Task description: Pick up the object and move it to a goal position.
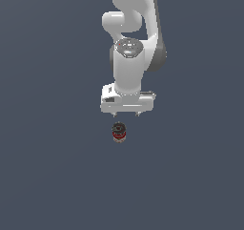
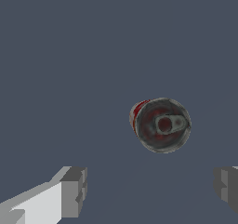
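Plain dark slate-blue counter (image 1: 52, 176) fills both views, flat and featureless, with no goal marker visible anywhere on it. Nearest the exterior camera stands the small cylindrical soup can with a red-and-white label and dark metal pull-tab top (image 1: 118, 132), upright on the counter and touching nothing. Just beyond it hangs the white robot arm's pincer (image 1: 126, 114), its two short fingertips pointing down and spread wide, holding nothing. Behind that rises the glossy white arm (image 1: 131, 57) to the top edge of the picture. In the wrist view the can (image 2: 161, 124) is seen from above, its round lid facing the camera, while one grey finger pad (image 2: 74, 192) and the other pad at the opposite edge stand well apart with the can off their line, not between them. To do this step well, the pincer would likely need to shift over until the can sits centred between the pads, then descend straight with the wrist level. The can is narrower than the gap, so closing low on the label should give a firm hold.
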